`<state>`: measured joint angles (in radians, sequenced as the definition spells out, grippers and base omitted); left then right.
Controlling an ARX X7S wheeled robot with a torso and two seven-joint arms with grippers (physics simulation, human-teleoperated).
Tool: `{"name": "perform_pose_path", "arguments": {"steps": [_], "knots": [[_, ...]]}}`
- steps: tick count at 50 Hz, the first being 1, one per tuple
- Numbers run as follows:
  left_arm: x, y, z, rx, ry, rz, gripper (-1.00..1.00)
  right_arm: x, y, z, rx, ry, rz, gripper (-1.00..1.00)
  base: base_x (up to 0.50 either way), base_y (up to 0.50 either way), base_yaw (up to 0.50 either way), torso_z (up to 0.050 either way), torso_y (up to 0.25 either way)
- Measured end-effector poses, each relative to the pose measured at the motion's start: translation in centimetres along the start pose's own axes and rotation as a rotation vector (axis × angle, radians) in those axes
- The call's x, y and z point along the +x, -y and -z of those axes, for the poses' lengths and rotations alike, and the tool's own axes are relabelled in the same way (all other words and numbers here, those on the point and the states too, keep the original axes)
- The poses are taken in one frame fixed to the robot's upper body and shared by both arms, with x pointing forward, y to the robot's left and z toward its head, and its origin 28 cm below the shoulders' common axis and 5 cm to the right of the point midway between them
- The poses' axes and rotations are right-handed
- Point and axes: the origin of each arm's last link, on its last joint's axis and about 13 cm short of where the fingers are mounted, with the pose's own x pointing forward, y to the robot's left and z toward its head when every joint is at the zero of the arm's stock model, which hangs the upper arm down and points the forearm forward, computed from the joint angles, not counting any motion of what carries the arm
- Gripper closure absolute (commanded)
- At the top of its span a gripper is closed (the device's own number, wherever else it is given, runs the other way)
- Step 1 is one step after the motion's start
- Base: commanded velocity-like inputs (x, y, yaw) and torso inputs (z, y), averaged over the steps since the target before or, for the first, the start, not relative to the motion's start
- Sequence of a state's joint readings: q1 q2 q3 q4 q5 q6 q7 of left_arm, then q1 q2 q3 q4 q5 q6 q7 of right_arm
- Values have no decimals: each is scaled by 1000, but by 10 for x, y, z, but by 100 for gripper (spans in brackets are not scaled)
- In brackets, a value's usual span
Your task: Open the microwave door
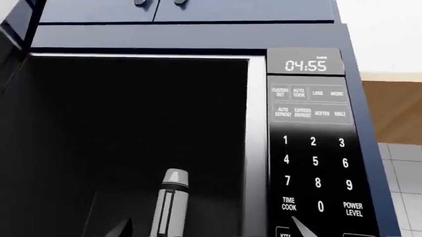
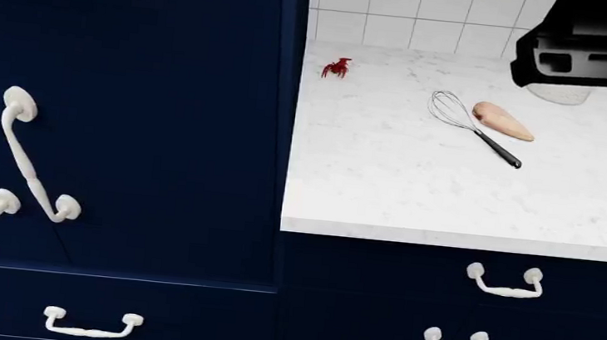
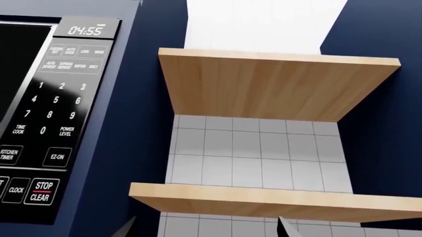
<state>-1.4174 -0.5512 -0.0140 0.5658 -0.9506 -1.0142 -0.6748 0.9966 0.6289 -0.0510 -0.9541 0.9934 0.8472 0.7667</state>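
Left wrist view: the microwave (image 1: 197, 133) fills the frame, cavity dark and exposed, so the door (image 1: 13, 98) looks swung aside at the left edge; a flask (image 1: 170, 202) stands inside at lower centre. The keypad (image 1: 315, 163) sits right. Only fingertip slivers of the left gripper (image 1: 211, 229) show along the bottom edge, seemingly spread and holding nothing.

Head view: counter (image 2: 391, 187) at right carries a whisk (image 2: 470, 123); no microwave here.

Right wrist view: keypad at left, shelves (image 3: 277, 84) centre; right gripper (image 3: 204, 227) tips apart, empty.

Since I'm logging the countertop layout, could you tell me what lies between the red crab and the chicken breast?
In the head view, the whisk lies between red crab and chicken breast.
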Motion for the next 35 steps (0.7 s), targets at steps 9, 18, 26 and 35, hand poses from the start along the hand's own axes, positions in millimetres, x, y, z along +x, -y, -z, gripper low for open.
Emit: {"name": "perform_pose_path", "arguments": {"steps": [9, 18, 26, 35], "knots": [[18, -7, 2, 123, 24, -78, -100, -1, 0, 1, 3, -2, -1, -100, 0, 0, 0, 0, 0], [31, -17, 5, 232, 19, -131, -100, -1, -1, 1, 4, -2, -2, -100, 0, 0, 0, 0, 0], [40, -28, 10, 294, -8, -161, -100, 0, -1, 0, 5, -1, -4, -100, 0, 0, 0, 0, 0], [49, -41, 12, 355, -32, -198, -100, 1, -1, 0, 7, 2, -6, -100, 0, 0, 0, 0, 0]]}}
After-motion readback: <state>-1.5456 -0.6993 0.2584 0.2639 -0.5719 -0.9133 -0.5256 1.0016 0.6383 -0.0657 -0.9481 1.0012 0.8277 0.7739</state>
